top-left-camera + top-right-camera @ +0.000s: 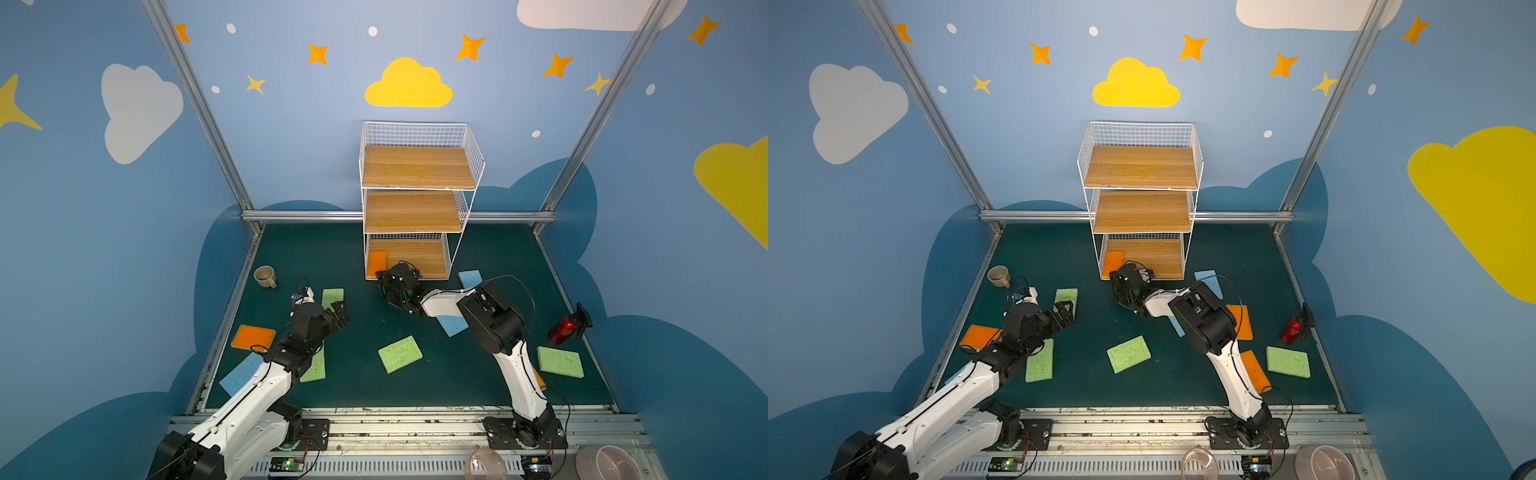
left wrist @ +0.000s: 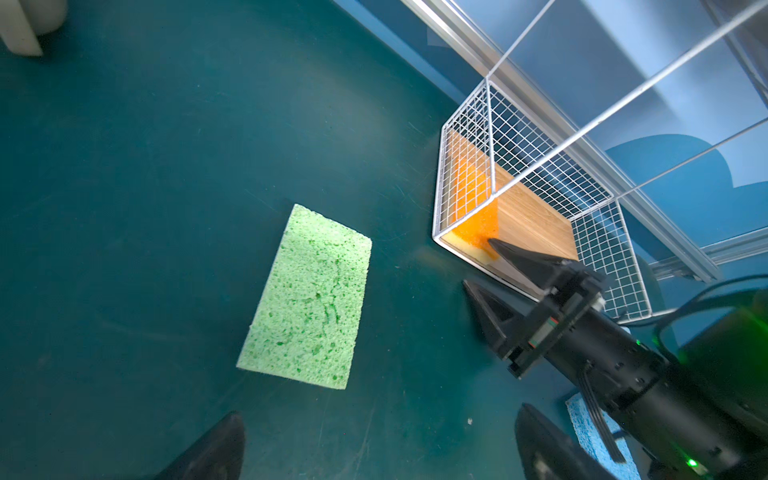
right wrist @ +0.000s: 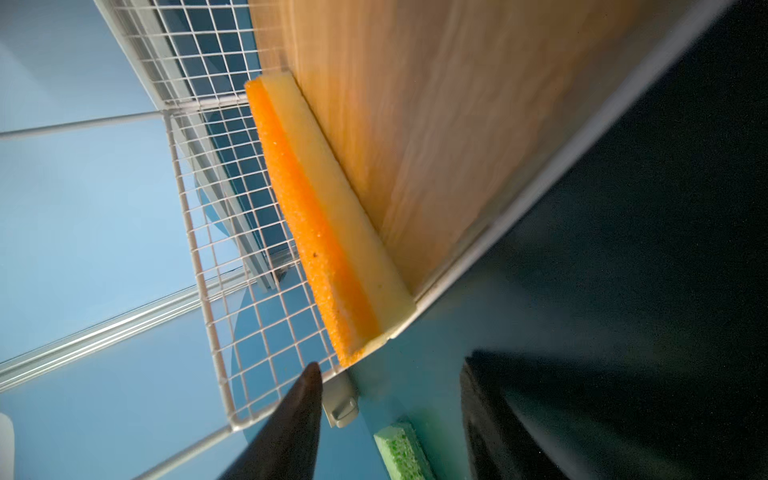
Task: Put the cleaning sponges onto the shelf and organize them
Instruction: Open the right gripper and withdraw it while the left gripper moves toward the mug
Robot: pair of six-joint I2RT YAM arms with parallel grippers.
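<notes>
The white wire shelf stands at the back of the green mat. One orange sponge lies flat at the left end of its bottom board. My right gripper hovers open just in front of that sponge, holding nothing. My left gripper is wide open and empty above the mat, beside a green sponge. Several more sponges lie on the mat: green, green, orange, blue.
A beige mug stands at the back left of the mat. A red spray bottle with a black top sits at the right edge. Two orange sponges and a blue one lie beside the right arm. Bowls sit on the front rail.
</notes>
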